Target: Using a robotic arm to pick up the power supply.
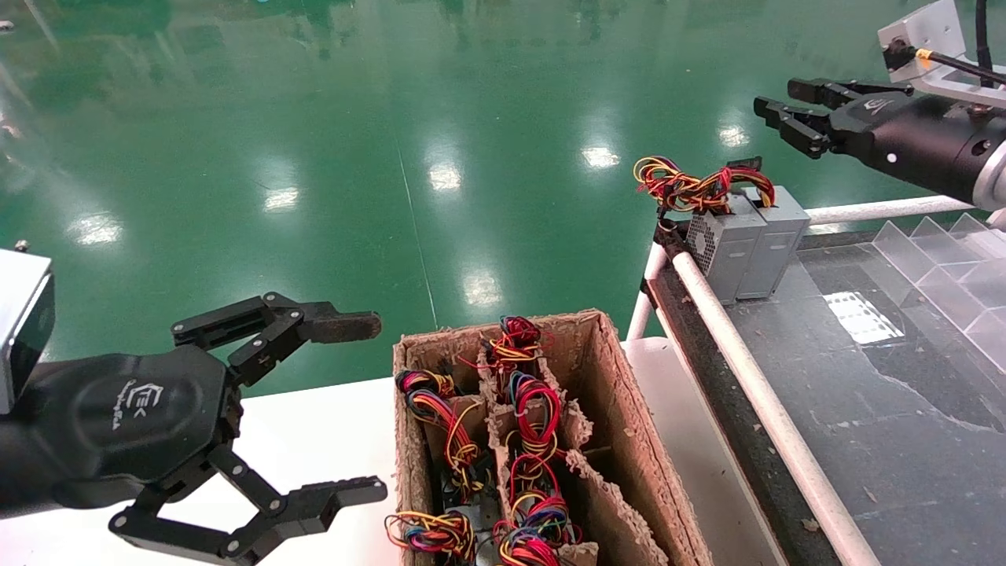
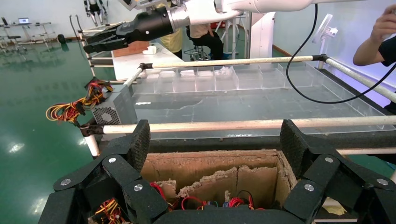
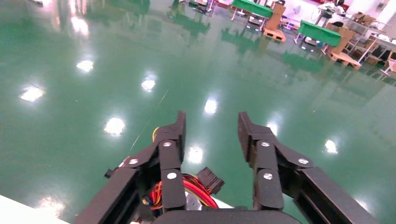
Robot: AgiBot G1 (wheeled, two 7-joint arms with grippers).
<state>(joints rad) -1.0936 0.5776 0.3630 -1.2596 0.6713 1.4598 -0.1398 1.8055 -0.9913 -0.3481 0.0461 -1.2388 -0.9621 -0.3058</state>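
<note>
The power supply (image 1: 778,236) is a plain grey box standing at the far left corner of the dark belt, tight against a like grey box with a vent face (image 1: 719,244). A bundle of red, orange and yellow wires (image 1: 692,187) with a black plug (image 3: 210,178) spills from their tops. The robotic arm's right gripper (image 1: 778,96) hangs open above and to the right of the boxes, holding nothing. In the right wrist view it (image 3: 211,121) is over green floor, with the wires (image 3: 198,189) below its fingers. My left gripper (image 1: 377,405) is open and idle beside the cardboard box.
A torn cardboard box (image 1: 621,409) with dividers holds several wired units on the white table (image 1: 314,440). White rails (image 1: 754,377) frame the belt, and clear plastic dividers (image 1: 943,259) stand at its right. A person's arm (image 2: 383,32) shows beyond the belt.
</note>
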